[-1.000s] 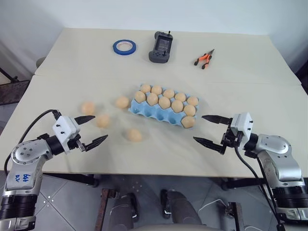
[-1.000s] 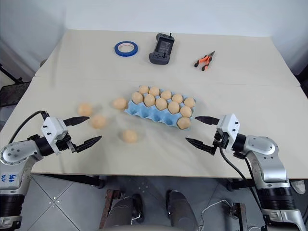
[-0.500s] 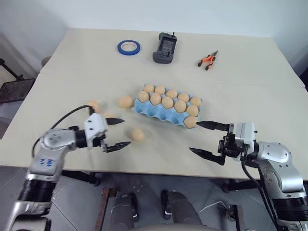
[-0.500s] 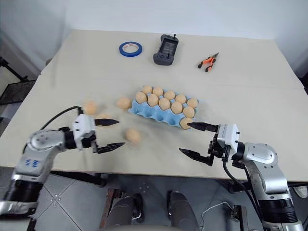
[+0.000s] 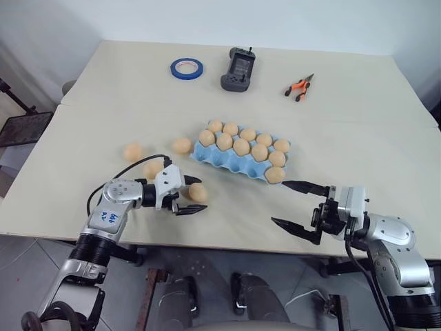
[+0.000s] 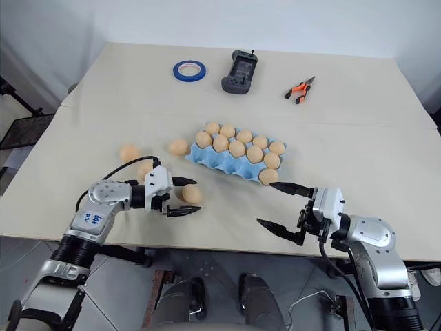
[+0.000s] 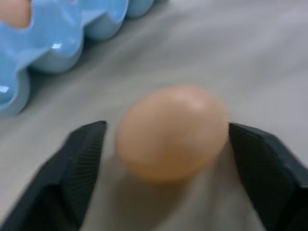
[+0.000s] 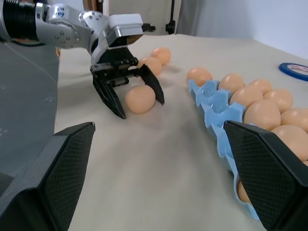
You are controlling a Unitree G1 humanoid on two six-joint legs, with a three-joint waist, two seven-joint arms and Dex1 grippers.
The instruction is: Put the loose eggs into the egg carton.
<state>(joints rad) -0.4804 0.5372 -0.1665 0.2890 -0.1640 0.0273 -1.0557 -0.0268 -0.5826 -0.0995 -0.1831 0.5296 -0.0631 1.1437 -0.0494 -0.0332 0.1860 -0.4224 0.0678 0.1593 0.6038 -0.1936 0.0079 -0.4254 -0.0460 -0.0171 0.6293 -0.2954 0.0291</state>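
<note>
Left eye view, looking down over a pale table [image 5: 358, 131]. At its centre lies the light blue egg carton [image 5: 231, 163], my landmark. Ten tan eggs fill the carton's two far rows; the near row of hollows looks empty but for one egg at its right end, so I judge the task about two thirds done. Four loose eggs lie on the table to the carton's left. One [image 5: 182, 145] rests just beside the carton's left end. Two more, one [image 5: 153, 169] nearer and one [image 5: 133, 152] farther, lie further left of it. The fourth egg [image 5: 198, 192] lies near the carton's front left corner. My left gripper [image 5: 188, 195] straddles this egg, its fingers apart on either side and, as far as I can tell, not yet clamped. My right gripper [image 5: 301, 205] hovers just off the carton's front right corner, fingers spread wide, holding nothing. Beyond the carton, well apart, sit one blue tape ring [image 5: 187, 67], one dark handheld controller [image 5: 237, 68] and one pair of orange-handled pliers [image 5: 297, 86].
</note>
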